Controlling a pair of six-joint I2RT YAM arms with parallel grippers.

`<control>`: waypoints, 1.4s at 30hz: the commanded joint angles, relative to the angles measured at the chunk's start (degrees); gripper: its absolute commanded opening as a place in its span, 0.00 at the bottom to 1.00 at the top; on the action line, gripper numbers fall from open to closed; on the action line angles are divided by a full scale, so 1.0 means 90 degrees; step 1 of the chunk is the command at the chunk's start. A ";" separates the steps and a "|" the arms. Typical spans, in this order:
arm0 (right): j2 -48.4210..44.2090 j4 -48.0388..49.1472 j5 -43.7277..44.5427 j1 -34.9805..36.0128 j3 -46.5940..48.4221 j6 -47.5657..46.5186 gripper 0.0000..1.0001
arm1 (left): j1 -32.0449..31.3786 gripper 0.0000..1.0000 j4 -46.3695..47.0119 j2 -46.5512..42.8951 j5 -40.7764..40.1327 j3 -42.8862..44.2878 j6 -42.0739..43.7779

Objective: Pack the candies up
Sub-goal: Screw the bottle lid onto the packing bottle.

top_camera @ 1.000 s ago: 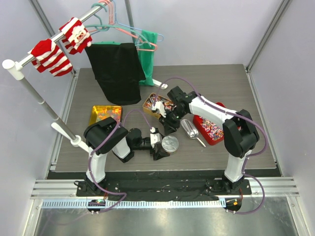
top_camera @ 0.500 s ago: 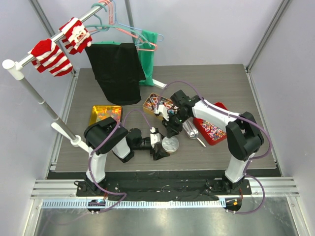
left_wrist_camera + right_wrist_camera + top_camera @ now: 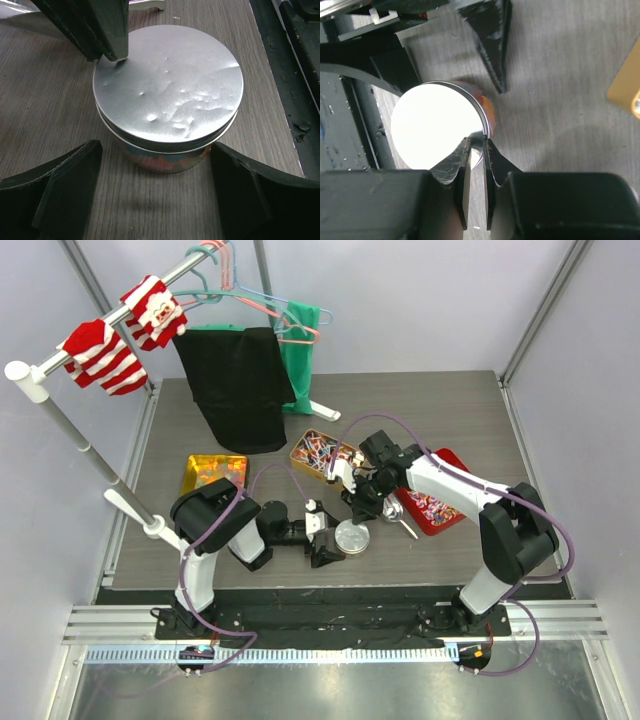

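One lidded tin (image 3: pixel 167 85), one left tool (image 3: pixel 155 155), one right tool (image 3: pixel 477 145).

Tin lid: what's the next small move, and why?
Probably close the left gripper on the tin: its jaws stand open either side without touching, while the right gripper pinches the lid at its rim. Holding the tin should stop it shifting.

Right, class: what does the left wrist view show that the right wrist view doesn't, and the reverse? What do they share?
Only the left wrist view: small dents across the lid, and the left gripper open, both fingers clear of the tin. Only the right wrist view: a gold container's corner. Shared: the right gripper at the lid's rim, the round tin with its silver lid on, colourful side, wood-grain table.
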 commanded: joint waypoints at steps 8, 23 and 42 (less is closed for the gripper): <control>0.0169 -0.0436 -0.0147 0.0085 -0.0099 0.0132 0.18 | 0.0048 1.00 0.1199 0.0134 0.0925 0.0032 -0.0244; 0.0188 -0.0260 -0.0206 0.0094 -0.0070 0.0230 0.18 | -0.0147 1.00 0.1151 0.0242 0.0916 0.0257 -0.0529; 0.0608 -0.0552 -0.0264 0.0153 0.0828 0.0074 0.17 | -0.0245 0.79 0.0711 0.0213 -0.0451 0.0198 0.0545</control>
